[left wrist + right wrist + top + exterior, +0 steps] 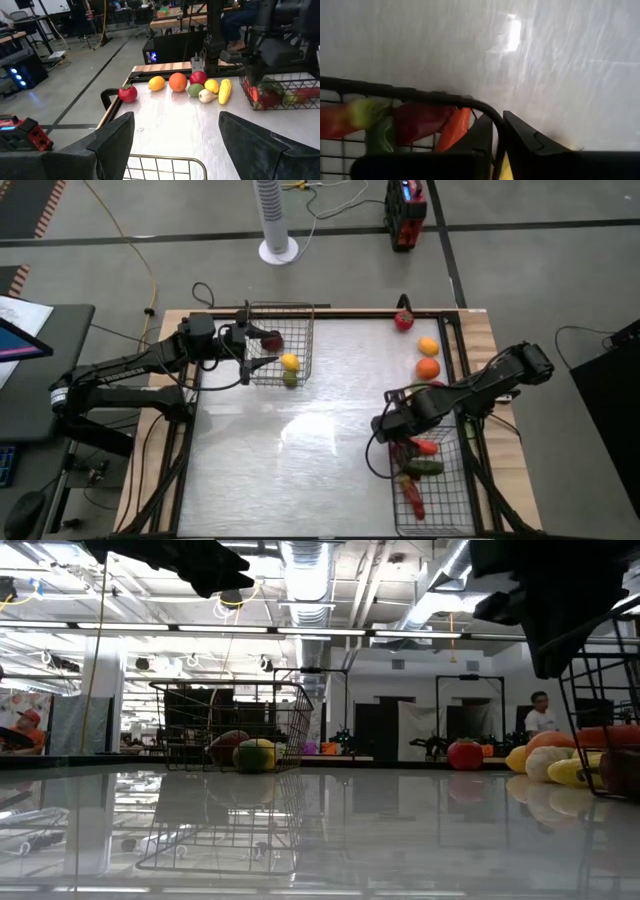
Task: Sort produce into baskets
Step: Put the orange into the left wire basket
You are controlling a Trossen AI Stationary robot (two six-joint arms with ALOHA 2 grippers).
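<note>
- Produce lies in three places: round pieces in the silver basket [283,343], long ones in the black basket [432,480], and loose pieces at the table's far right edge, among them a tomato [403,320] and an orange [428,368].
- Left gripper [250,352] hovers at the silver basket's rim, jaws spread and empty.
- Right gripper [496,131] sits at the black basket's corner, jaws nearly closed at its wire rim.
- Loose pieces look light, hard and slick, likely to roll; I would pinch round ones across the middle, long ones mid-length.
- Baskets seem stiff but light, and may slide if nudged.
</note>
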